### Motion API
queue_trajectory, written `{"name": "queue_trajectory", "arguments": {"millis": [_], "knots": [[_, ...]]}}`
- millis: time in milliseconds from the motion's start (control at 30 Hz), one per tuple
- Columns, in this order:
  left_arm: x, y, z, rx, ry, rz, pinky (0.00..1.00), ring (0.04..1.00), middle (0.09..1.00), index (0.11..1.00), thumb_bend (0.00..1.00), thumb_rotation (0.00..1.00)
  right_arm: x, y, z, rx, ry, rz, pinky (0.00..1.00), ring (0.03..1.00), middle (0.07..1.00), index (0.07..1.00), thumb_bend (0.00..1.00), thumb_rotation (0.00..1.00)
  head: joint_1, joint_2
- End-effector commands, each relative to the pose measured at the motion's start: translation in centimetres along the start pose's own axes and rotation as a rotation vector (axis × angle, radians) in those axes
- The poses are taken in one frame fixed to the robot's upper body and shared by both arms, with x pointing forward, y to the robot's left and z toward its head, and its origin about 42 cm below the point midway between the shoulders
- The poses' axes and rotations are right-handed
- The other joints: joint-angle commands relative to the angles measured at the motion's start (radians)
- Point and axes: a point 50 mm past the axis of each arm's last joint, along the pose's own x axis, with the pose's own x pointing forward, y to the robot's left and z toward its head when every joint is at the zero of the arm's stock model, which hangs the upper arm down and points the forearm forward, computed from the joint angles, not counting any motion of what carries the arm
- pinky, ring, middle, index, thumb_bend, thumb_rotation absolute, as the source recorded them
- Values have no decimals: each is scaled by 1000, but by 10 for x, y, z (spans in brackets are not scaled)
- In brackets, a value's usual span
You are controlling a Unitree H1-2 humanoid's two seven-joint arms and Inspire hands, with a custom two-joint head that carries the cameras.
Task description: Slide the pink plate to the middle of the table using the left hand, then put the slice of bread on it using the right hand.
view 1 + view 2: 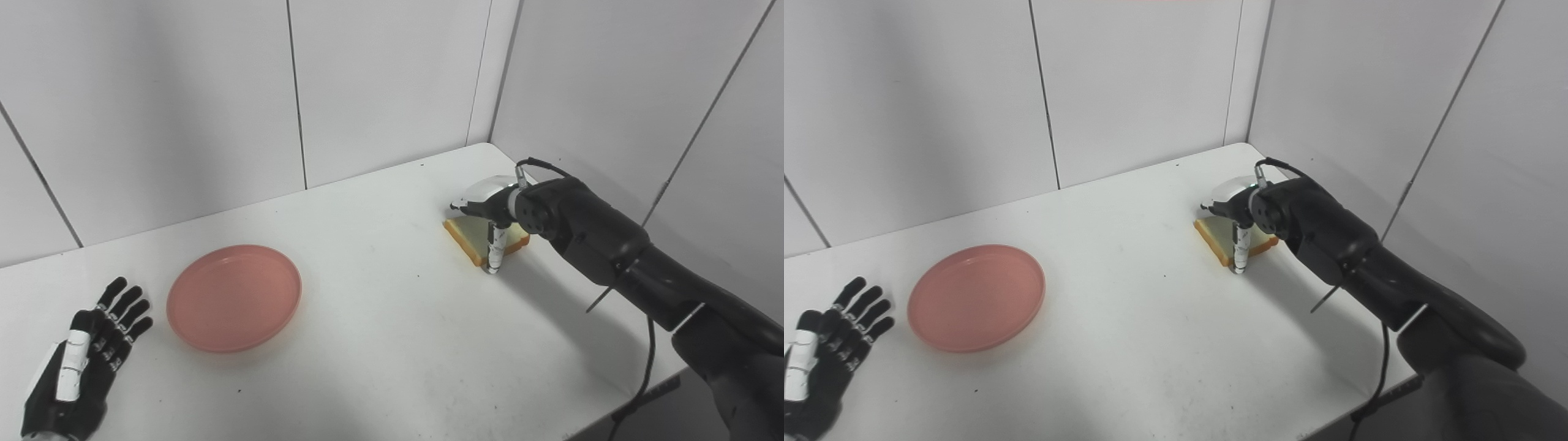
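White table (380, 343) in a corner of white panelled walls (184, 110). Pink plate (234, 297) sits flat on the left-centre part of the tabletop, rim up, nothing in it; bare pink surface all the way round. It lies just beside the left hand (86, 361), apart from it, no contact.

Left hand is held on its side, thumb uppermost, over the table at the near left edge, fingers (125, 309) stretched out and spread, pointing toward the plate, holding nothing.

Slice of bread (474, 236) lies flat on the table at the far right, near the back corner, well apart from the plate. Tan crust visible along its near and left edges, pale crumb on top.

Right hand (490, 211) hovers right over the bread, arm (612, 251) coming in from the right. Its white back faces up and covers the far part of the slice. One digit (495, 248) points straight down at the slice's near edge, tip at table level just beside the crust. Other fingers curl over the top of the bread; whether they actually pinch it is hidden, so cannot tell if the hand grips the slice or only touches it.

A black cable (646, 361) hangs off the right forearm toward the table's edge.
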Motion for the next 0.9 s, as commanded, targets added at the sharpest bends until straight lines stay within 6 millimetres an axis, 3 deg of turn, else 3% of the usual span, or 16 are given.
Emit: {"name": "queue_trajectory", "arguments": {"millis": [0,133,400,533,600,700,733,767,867], "knots": [[-23,6,-34,-44,172,30,931,947,955,939,909,847,-5,-24,-9,9,4,-85,925,991,1000,1000,1000,153,1,2],[-24,5,-34,-29,171,27,936,948,957,944,909,862,2,-22,-9,28,5,-82,843,958,1000,983,1000,128,2,3],[-27,2,-29,-29,169,29,924,943,956,944,910,859,14,-19,-7,-1,28,-74,828,947,986,966,1000,129,5,14],[-28,2,-28,-30,169,26,934,950,960,949,903,866,19,-16,-11,5,67,-87,640,809,875,902,987,118,5,16],[-28,2,-28,-34,169,23,938,955,964,953,899,864,20,-14,-13,23,58,-116,632,765,814,823,919,48,5,14],[-28,2,-28,-38,169,24,939,956,965,954,898,862,24,-12,-15,70,35,-155,640,749,787,790,891,19,5,14],[-28,2,-28,-37,169,25,936,953,963,952,894,862,27,-10,-17,118,18,-181,584,662,661,633,713,9,9,13],[-28,2,-29,-39,170,25,936,951,960,949,895,860,30,-8,-18,153,1,-201,529,551,574,537,599,3,10,12],[-27,2,-30,-42,172,25,948,955,962,951,896,857,34,-6,-19,183,-21,-223,454,448,507,487,527,0,10,12]]}}
